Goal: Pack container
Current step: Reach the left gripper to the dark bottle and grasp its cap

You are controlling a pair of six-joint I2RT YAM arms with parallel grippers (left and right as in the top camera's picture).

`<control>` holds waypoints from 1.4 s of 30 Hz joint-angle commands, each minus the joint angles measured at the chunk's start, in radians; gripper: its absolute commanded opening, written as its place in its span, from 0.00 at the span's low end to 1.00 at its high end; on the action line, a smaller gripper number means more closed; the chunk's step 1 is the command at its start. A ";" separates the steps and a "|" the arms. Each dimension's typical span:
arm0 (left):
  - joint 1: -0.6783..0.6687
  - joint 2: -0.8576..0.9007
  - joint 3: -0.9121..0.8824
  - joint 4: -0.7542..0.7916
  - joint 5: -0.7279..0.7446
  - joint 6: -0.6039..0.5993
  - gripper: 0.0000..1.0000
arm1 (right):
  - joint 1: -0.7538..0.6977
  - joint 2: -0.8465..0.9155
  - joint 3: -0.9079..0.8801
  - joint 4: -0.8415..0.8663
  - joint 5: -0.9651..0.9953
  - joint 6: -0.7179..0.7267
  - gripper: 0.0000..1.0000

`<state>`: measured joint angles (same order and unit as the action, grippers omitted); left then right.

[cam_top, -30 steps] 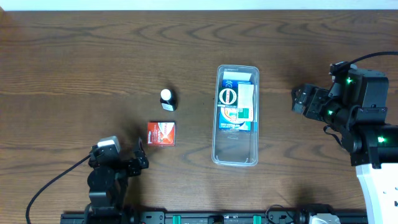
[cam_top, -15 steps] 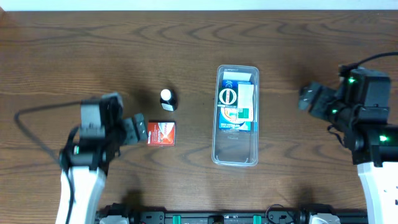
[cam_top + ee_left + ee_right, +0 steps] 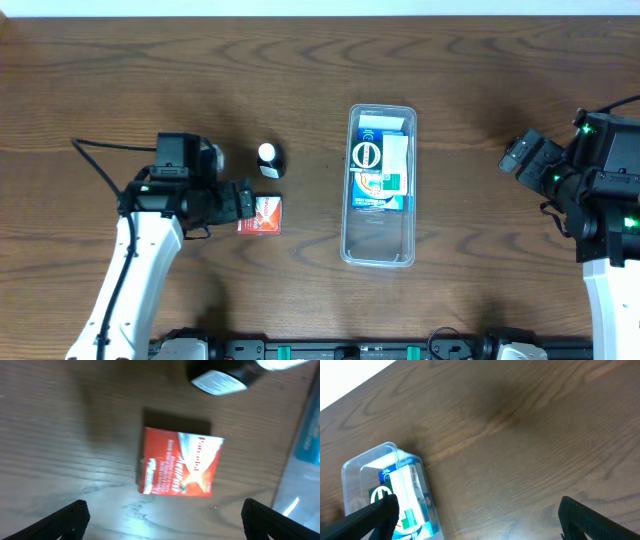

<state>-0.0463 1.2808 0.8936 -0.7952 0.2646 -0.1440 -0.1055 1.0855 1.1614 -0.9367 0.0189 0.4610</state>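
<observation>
Your left arm [image 3: 135, 265] showed a white lower link and black wrist, a thin black cable [image 3: 105, 146] trailing off it. Your right arm [image 3: 600, 190] matched, with green lights [image 3: 581, 126] glowing, and the fingertips [image 3: 70, 516] looked matte black.

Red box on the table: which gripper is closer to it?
Left. The left gripper is right at the red box's edge; the right gripper is far beyond the container.
</observation>
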 commanded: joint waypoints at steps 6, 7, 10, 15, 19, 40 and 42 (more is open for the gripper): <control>-0.159 0.001 0.024 0.000 -0.194 0.088 0.98 | -0.006 -0.001 0.002 -0.002 0.011 0.013 0.99; -0.169 0.001 0.024 0.002 -0.214 0.088 0.98 | -0.006 -0.001 0.002 -0.002 0.011 0.013 0.99; -0.180 0.013 0.022 0.018 -0.240 0.088 0.98 | -0.006 -0.001 0.002 -0.002 0.011 0.013 0.99; -0.180 0.064 0.019 0.054 -0.239 0.087 0.98 | -0.006 -0.001 0.002 -0.002 0.011 0.013 0.99; -0.180 0.097 0.019 0.077 -0.240 0.026 0.98 | -0.006 -0.001 0.002 -0.002 0.011 0.013 0.99; -0.210 0.156 0.158 0.405 -0.202 0.016 0.98 | -0.006 -0.001 0.002 -0.002 0.011 0.013 0.99; -0.215 0.188 0.158 0.415 -0.202 0.016 0.98 | -0.006 -0.001 0.002 -0.002 0.011 0.013 0.99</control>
<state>-0.2508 1.4181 1.0348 -0.3862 0.0528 -0.1303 -0.1055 1.0855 1.1614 -0.9382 0.0189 0.4637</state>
